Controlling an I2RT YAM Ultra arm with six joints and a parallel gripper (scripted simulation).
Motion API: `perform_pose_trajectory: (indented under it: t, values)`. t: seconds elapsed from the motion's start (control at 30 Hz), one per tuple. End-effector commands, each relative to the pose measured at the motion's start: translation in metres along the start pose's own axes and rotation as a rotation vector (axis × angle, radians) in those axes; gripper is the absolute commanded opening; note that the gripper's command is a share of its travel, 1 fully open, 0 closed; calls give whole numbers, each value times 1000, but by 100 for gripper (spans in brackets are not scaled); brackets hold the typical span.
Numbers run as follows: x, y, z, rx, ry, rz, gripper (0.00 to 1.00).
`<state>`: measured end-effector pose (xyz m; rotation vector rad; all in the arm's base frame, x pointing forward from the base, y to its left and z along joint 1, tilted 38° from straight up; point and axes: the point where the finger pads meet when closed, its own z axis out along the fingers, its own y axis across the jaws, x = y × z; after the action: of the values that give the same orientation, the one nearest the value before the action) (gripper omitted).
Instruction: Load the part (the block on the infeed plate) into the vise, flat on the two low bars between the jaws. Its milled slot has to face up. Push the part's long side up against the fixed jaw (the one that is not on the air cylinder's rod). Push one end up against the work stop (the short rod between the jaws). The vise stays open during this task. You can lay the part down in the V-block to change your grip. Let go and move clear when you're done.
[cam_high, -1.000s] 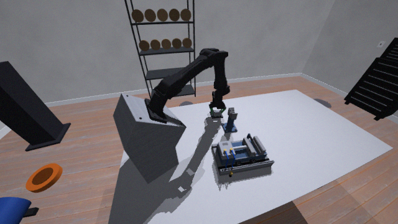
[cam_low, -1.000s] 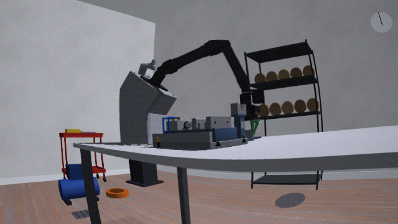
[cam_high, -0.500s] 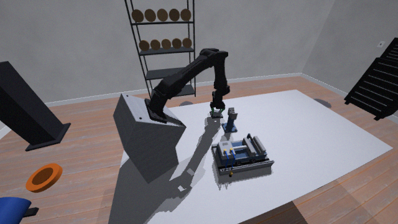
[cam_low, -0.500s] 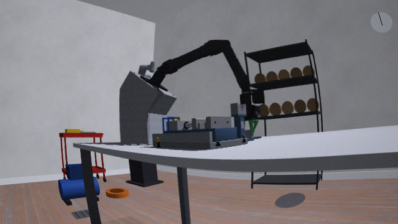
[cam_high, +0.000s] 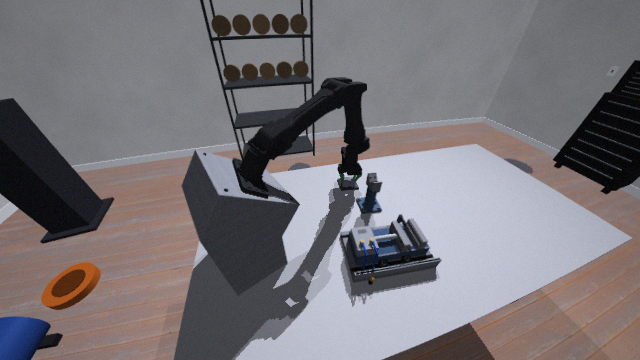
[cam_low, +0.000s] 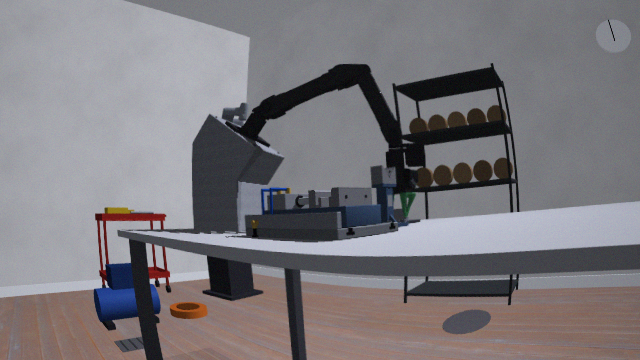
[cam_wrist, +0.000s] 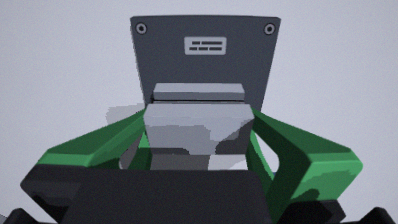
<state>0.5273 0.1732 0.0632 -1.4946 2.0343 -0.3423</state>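
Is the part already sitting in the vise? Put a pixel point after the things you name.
No, the part (cam_wrist: 199, 125) is between the green fingers over the dark infeed plate (cam_wrist: 165, 60).

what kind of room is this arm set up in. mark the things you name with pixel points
Probably a workshop or machining cell: a vise (cam_high: 410, 234) (cam_low: 351, 196) on the table, a black shelf rack (cam_high: 267, 37) (cam_low: 457, 137), and a red cart (cam_low: 130, 217).

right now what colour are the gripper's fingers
Green fingers, clearest in the wrist view.

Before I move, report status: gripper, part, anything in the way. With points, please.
Gripper (cam_high: 349, 179) (cam_low: 407, 202) (cam_wrist: 198, 112) closed on the part (cam_wrist: 199, 130). Part at the infeed plate (cam_high: 354, 188) (cam_wrist: 205, 67), not in the vise (cam_high: 385, 247) (cam_low: 320, 220). V-block stand (cam_high: 370, 197) (cam_low: 385, 200) close beside; possible snag toward the vise.
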Motion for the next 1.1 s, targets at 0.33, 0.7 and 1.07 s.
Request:
perform_pose_trajectory:
  t: [0.33, 0.7, 1.07]
  values:
    - [-7, -16, -10, 27, -24, 4, 0]
    - [-2, -6, -17, 8, -12, 1, 0]
    - [-3, 0, -32, 4, -3, -2, 0]
